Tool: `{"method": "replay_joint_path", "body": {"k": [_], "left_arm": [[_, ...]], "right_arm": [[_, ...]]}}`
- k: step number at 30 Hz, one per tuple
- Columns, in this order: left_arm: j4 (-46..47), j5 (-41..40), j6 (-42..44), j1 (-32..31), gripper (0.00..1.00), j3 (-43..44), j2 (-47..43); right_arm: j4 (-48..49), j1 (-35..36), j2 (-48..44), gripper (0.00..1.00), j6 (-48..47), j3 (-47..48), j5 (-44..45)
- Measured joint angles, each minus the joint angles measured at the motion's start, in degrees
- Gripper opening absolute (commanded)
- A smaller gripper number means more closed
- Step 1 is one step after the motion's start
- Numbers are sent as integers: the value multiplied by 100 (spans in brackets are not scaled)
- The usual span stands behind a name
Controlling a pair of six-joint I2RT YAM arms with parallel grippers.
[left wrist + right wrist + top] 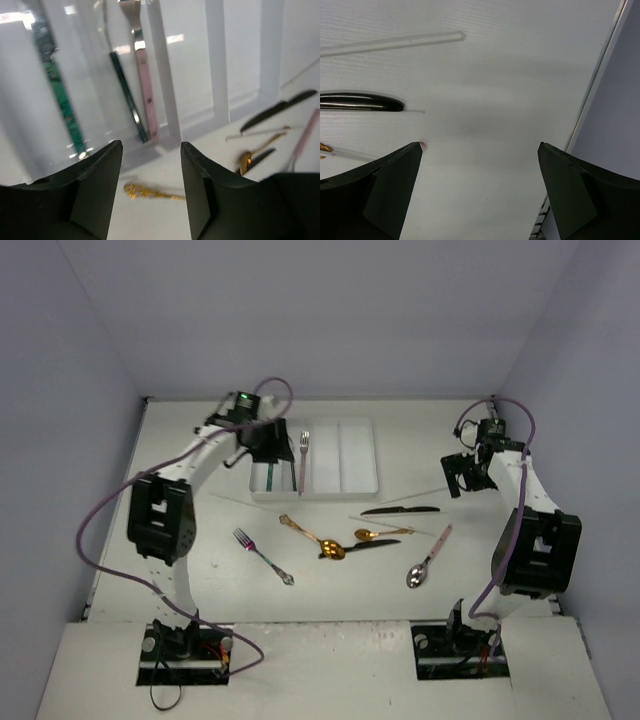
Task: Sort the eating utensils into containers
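The white tray [355, 455] lies at the back centre. Its left compartments hold a pink-handled fork [302, 465] and a teal utensil [270, 477]. In the left wrist view the tray [220, 60] holds the pink-handled fork [145, 85], a dark-handled utensil [127, 97] and a teal handle [62, 107]. My left gripper [268, 452] hovers over the tray's near left edge, open and empty [151, 150]. A gold spoon [312, 537] lies below it; its handle [150, 192] shows between the fingers. My right gripper [458, 478] is open and empty [480, 147] over bare table at the right.
On the table lie a fork [262, 555], a black knife [400, 509], a small gold spoon [383, 533], a black utensil [360, 547], a pink-handled spoon [430, 557] and pale chopsticks [395, 523]. A chopstick [395, 42] and the table's right edge [600, 85] show in the right wrist view.
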Motion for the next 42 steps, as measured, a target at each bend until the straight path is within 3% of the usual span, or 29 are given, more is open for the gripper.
{"method": "replay_joint_path", "body": {"k": [4,7,10,16,21,42], "left_arm": [[144,1177,540,1234,44,-946,-1238],[26,1601,1210,2165,41,-1031,-1603],[-126,1979,2134,2684,39,-1550,-1930],[-813,2871,3584,2531,35,-2810,-2053],[-1001,3288,4219,2477,33,-3179,-2023],[-969,2960,4829,2337,30,-3647,-1684]], "right_arm": [[-4,0,0,100,-8,1,-33],[-9,2,6,100,-6,10,-80],[-58,16,148,100,-4,142,-147],[-30,87,595,100,15,424,-226],[-34,210,638,100,19,485,-249],[-38,297,638,99,38,494,-255]]}}
